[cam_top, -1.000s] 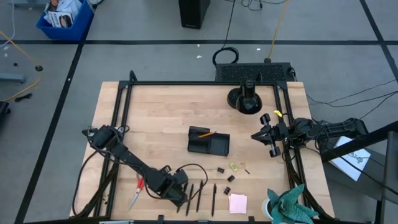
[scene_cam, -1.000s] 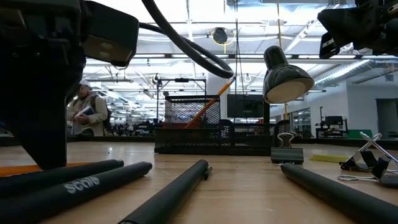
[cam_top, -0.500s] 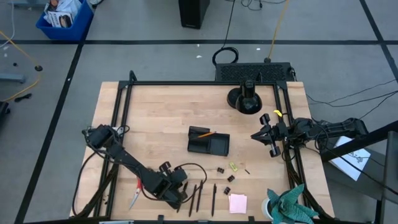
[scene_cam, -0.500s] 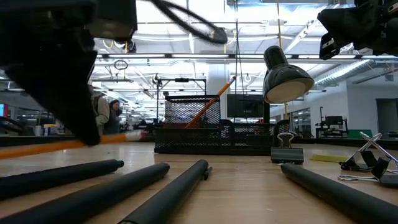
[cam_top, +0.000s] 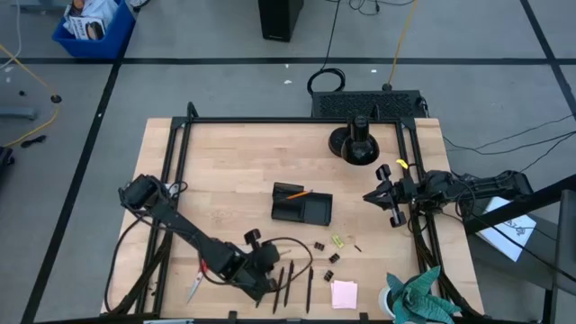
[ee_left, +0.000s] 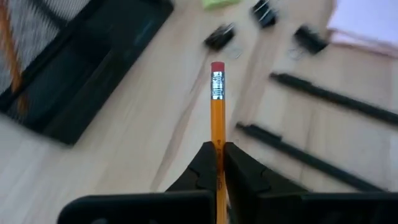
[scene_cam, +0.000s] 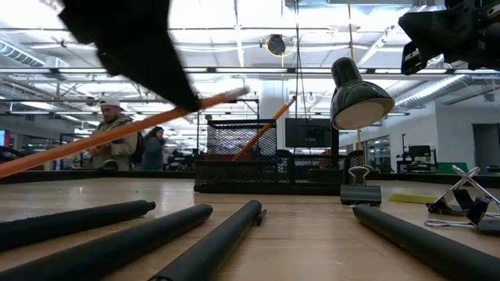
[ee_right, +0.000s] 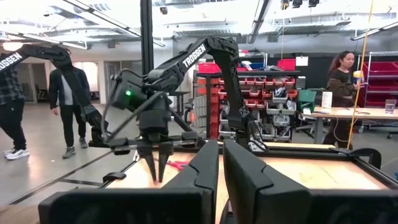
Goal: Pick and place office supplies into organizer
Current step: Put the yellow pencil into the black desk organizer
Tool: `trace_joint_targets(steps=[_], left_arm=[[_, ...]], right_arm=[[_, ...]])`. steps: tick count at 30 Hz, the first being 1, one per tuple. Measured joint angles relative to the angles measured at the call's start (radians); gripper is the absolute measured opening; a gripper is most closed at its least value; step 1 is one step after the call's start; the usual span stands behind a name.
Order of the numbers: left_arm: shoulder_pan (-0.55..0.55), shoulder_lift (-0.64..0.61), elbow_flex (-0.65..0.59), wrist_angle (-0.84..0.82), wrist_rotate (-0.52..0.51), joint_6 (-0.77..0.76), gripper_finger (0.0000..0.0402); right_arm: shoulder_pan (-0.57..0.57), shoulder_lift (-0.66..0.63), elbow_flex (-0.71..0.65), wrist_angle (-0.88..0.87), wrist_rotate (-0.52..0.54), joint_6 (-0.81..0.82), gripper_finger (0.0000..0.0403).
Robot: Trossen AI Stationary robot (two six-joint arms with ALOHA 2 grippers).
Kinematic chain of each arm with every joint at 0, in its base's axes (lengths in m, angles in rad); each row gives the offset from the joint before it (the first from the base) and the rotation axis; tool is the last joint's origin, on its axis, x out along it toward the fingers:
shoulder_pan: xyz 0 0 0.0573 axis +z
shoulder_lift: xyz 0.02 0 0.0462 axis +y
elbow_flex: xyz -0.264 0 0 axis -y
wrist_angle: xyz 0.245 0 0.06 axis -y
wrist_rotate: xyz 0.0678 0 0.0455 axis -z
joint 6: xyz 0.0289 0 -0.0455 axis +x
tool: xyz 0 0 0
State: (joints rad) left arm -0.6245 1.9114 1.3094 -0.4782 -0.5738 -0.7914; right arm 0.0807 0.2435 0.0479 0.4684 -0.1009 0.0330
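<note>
The left gripper (ee_left: pixel 217 163) has its jaws clamped on an orange pencil (ee_left: pixel 217 106), lifted off the bench near the black pens (cam_top: pixel 290 281). Next it likely must carry it to the organizer (cam_top: pixel 302 205). The right gripper (cam_top: pixel 382 195) waits aside, jaws shut.

Left gripper (ee_left: pixel 217 163) clamped on orange pencil (ee_left: pixel 216 118), eraser forward; organizer (ee_left: pixel 81 68), binder clips (ee_left: pixel 219 37), black pens (ee_left: pixel 323 96) on table beyond.

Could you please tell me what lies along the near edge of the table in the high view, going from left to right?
Red-handled scissors → left gripper holding an orange pencil → black pens → pink sticky-note pad → teal-green potted plant.
</note>
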Motion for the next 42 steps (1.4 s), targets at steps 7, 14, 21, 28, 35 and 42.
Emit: trace_joint_targets(steps=[7,14,21,28,35,42], left_arm=[[0.032,-0.016,0.000,0.198,-0.003,0.220,0.0012],[0.068,-0.068,0.000,0.416,0.023,0.527,0.0016],[0.126,-0.166,0.000,0.526,0.032,0.828,0.0015],[0.211,-0.265,0.001,0.540,0.165,0.999,0.0010],[0.341,-0.299,0.001,0.533,0.331,1.048,0.0022],[0.470,-0.285,0.001,0.517,0.595,1.073,0.0004]], right_arm=[[0.000,0.008,0.000,-0.001,0.000,0.000,0.0020],[0.000,0.012,0.000,-0.002,0.000,0.000,0.0020],[0.000,0.015,0.000,0.000,0.000,0.000,0.0020],[0.000,0.015,0.000,-0.001,-0.002,0.000,0.0020],[0.000,0.015,0.000,-0.001,-0.003,0.000,0.0020],[0.000,0.015,0.000,-0.001,-0.003,-0.012,0.0020]])
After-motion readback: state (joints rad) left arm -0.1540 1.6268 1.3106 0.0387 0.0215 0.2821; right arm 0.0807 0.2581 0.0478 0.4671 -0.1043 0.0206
